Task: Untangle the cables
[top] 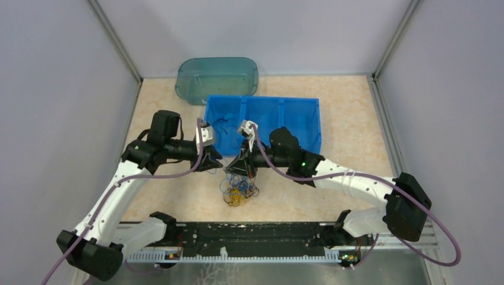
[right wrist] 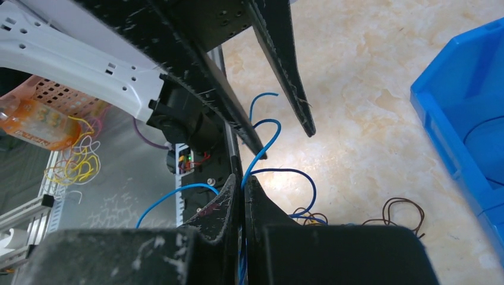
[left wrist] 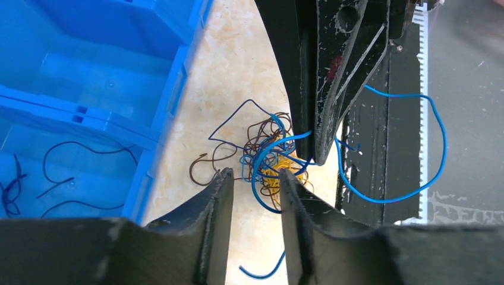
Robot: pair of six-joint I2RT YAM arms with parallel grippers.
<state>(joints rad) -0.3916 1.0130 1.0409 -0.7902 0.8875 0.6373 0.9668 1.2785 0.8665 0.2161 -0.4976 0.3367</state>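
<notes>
Cables [top: 239, 191] bunched in a small knot of blue, dark and yellow strands on the table [top: 356, 119], just in front of the blue bin [top: 300, 122] and between the two arms. Right pincer [right wrist: 241, 180] closed tight on a blue cable [right wrist: 259, 151] leading out of the knot, tips well above the clump, more blue cable looping away toward the near edge. Left pincer [left wrist: 256, 173] open, fingers spread well above the clump, nothing gripped. Tips of the two pincers close together over the knot. A few loose dark strands [left wrist: 89, 145] lying in the left compartment of the bin. Green see-through tub [top: 217, 77] behind the bin, near the far wall.
</notes>
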